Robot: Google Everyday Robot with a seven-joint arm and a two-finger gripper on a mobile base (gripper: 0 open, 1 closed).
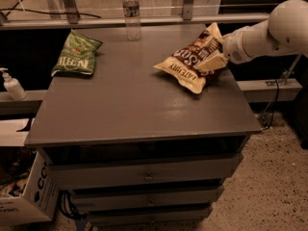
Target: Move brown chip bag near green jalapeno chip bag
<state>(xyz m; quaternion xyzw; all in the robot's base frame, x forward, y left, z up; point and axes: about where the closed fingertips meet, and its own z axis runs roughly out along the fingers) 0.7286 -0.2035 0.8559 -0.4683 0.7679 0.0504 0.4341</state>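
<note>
Claw [213, 60] at right of surface [134, 112], clamped on brown bag [185, 65]; green bag [77, 57] well apart, far left.

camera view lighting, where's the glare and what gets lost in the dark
In the camera view, dim warm light; a pale sheen lies on the table in front of the brown chip bag; the claw, at that bag's right end, and its white arm are the brightest; the green jalapeno chip bag reads darker; the gap under the tabletop is black.
</note>
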